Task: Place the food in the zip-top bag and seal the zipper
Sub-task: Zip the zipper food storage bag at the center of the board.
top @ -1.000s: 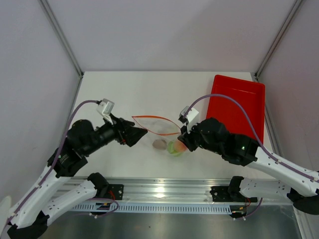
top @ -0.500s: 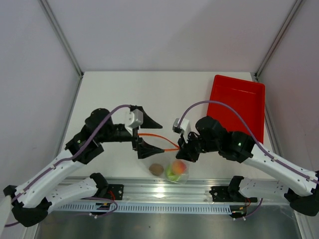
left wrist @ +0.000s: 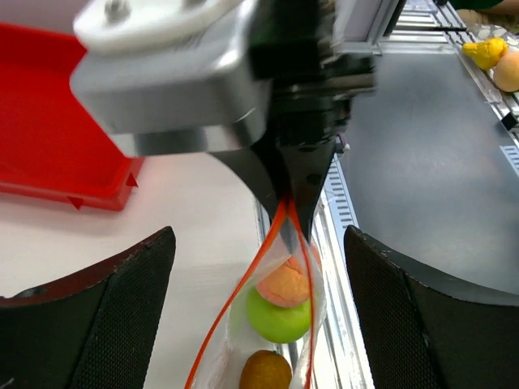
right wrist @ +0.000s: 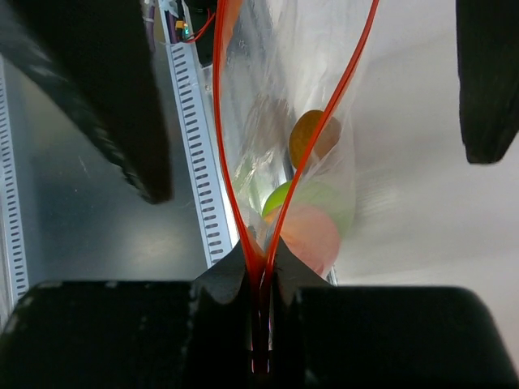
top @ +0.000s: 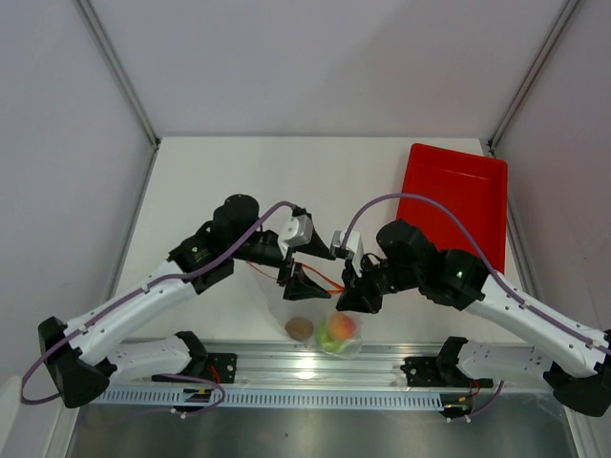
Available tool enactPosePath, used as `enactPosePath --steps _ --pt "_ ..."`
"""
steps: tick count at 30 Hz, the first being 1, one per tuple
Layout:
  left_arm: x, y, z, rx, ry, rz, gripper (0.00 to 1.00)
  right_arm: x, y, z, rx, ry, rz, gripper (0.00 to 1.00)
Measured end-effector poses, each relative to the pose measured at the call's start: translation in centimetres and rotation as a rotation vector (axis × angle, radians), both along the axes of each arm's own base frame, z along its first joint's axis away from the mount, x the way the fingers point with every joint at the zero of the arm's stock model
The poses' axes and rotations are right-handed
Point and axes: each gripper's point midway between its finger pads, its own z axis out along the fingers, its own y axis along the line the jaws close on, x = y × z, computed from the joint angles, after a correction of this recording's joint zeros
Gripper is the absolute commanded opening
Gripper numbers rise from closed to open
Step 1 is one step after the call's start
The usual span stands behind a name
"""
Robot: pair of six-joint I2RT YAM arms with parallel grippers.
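The clear zip-top bag (top: 318,315) hangs by its mouth near the table's front edge. In it lie the green apple (left wrist: 276,318), the orange-pink peach (left wrist: 289,284) and the brown lump (left wrist: 266,371). My right gripper (top: 349,300) is shut on one end of the orange-red zipper (right wrist: 227,162); its jaws pinch the two strips together (right wrist: 261,279). From there the strips spread apart in a V. My left gripper (top: 328,277) is open, its fingers (left wrist: 89,324) standing wide on either side of the zipper (left wrist: 243,300), close to the right gripper.
A red tray (top: 458,200) lies at the back right and also shows in the left wrist view (left wrist: 49,121). The aluminium rail (top: 315,367) with the arm bases runs along the near edge, just below the hanging bag.
The bag has been lifted off the table and hangs with the food at its bottom. My left gripper has moved right along the zipper towards the right gripper.
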Motion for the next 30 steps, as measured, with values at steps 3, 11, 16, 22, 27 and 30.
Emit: enactPosePath --steps 3,11,16,22,27,30 --pt "0.4 -0.4 -1.7 0.039 0.037 0.002 0.74 0.0 0.0 0.0 0.002 0.002 0.001 0.0" --pt "0.4 0.3 -5.5 0.084 0.101 0.065 0.59 0.4 -0.1 0.0 -0.002 -0.006 -0.015 0.0" --pt "0.6 0.7 -5.6 0.071 0.133 0.129 0.33 1.6 -0.4 -0.2 -0.018 -0.026 -0.069 0.0" --pt "1.5 0.8 -4.8 0.048 0.217 0.236 0.01 3.7 -0.9 -0.4 -0.036 -0.048 -0.189 0.13" --pt "2.1 0.9 -4.7 0.049 0.308 0.315 0.01 5.1 -1.2 -0.7 -0.027 -0.054 -0.296 0.52" --pt "2.7 1.4 -4.8 0.054 0.355 0.394 0.01 5.9 -1.8 -1.0 -0.011 -0.059 -0.387 0.89"
